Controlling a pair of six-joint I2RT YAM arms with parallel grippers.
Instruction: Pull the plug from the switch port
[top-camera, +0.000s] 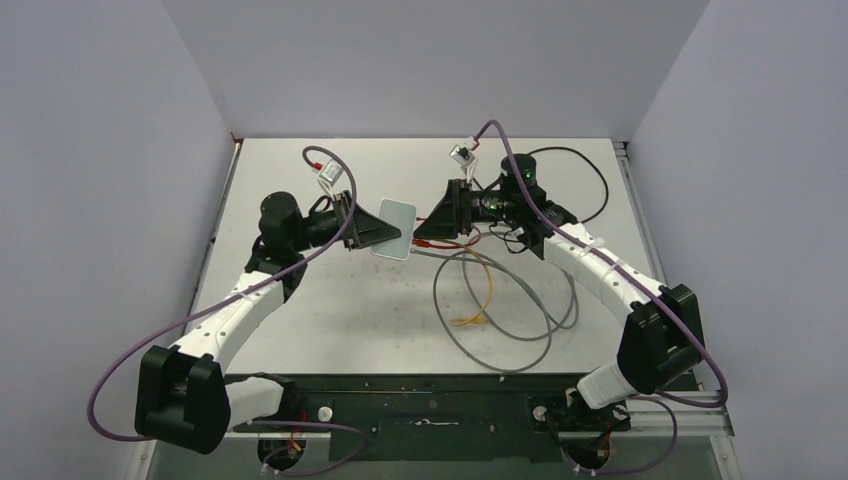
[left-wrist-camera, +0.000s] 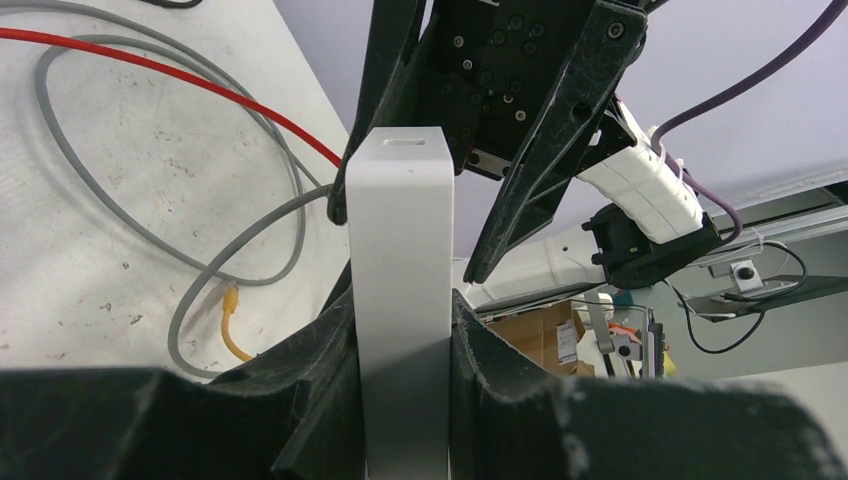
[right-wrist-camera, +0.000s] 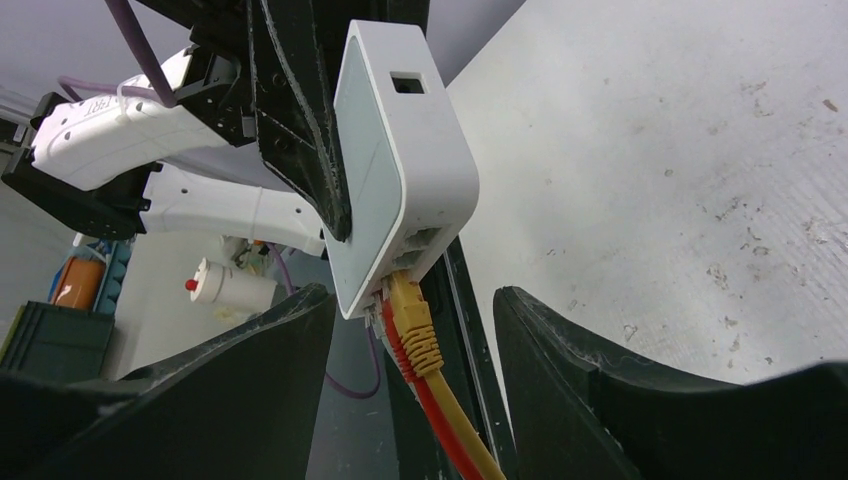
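Only one scrap of print could be read.
In the right wrist view, the white arm housing (right-wrist-camera: 120, 125) carried dark letters ending in "RT"; the characters before them could not be made out. In the left wrist view, the label on a cardboard box (left-wrist-camera: 540, 335) was too small to read.

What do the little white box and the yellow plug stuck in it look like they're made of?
The white box looks like hard moulded plastic, smooth and satin: rounded corners, soft even sheen. The yellow plug seems to have a softer, rubbery plastic boot, matte, with ribbed ridges along it.
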